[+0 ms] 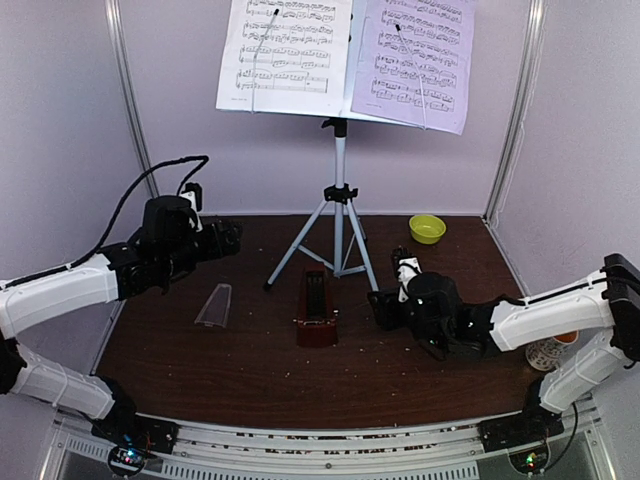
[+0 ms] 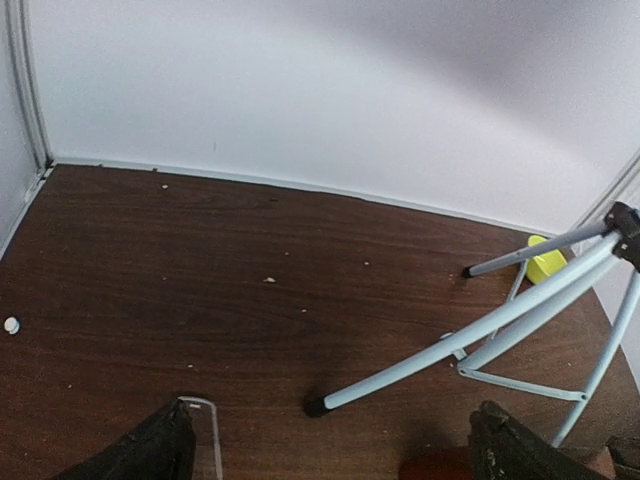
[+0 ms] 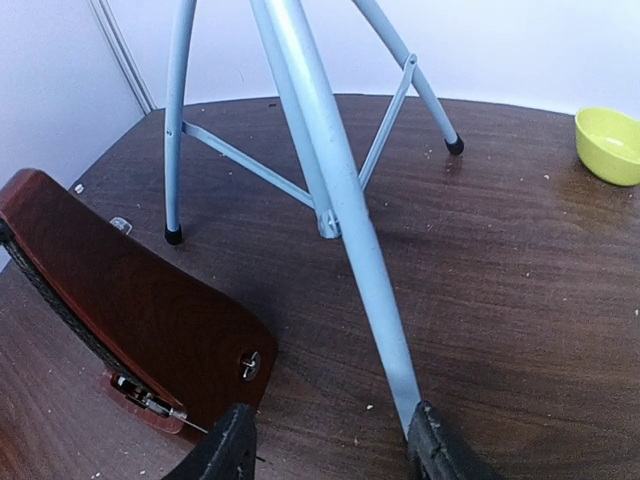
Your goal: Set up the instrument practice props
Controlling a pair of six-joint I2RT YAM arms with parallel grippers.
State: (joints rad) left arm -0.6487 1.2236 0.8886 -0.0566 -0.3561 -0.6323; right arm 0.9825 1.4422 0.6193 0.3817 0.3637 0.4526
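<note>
The music stand (image 1: 339,190) stands on its tripod at the back middle of the table. It carries a white sheet (image 1: 285,50) and a lavender sheet (image 1: 415,60). In front of it stands the dark-red metronome (image 1: 317,308), uncovered. Its clear cover (image 1: 214,306) lies apart to the left. My right gripper (image 1: 385,305) is open, low between the metronome (image 3: 120,300) and the foot of a tripod leg (image 3: 370,270). That leg ends against the right finger (image 3: 445,455). My left gripper (image 1: 226,240) hangs open above the table, left of the tripod, holding nothing.
A small green bowl (image 1: 427,228) sits at the back right. A patterned cup (image 1: 552,350) stands by the right edge behind my right arm. Tripod legs (image 2: 470,340) spread across the table's middle. Crumbs dot the dark wood.
</note>
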